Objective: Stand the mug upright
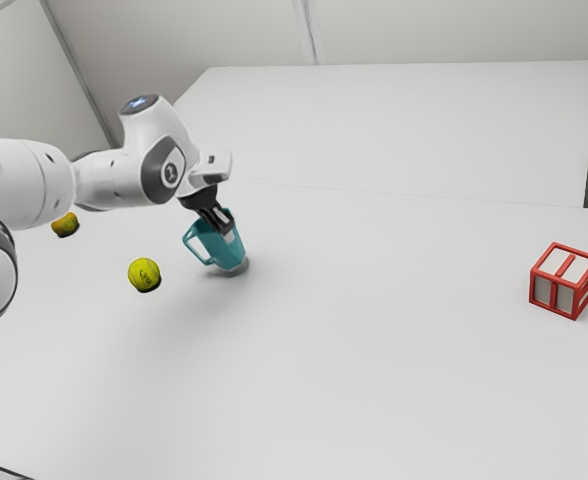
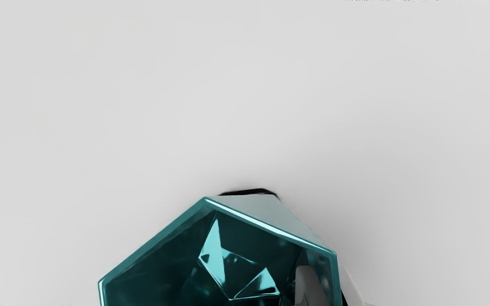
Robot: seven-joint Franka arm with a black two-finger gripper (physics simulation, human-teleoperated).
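Observation:
The black gripper reaches down to the rim of the teal mug in the exterior view. The mug tilts slightly, its mouth up and leaning toward the exterior view's left, its handle on that same side. Its base is close over the table; whether it touches cannot be told. Looking into the mug in the wrist view, I see one fingertip inside the mouth and the other outside, with the wall pinched between them; the gripper is shut on that wall.
A yellow-green tennis ball lies on the white table, near the mug's handle side. Farther to the exterior view's left is an orange-yellow object. A red-framed cube stands far off at the exterior view's right.

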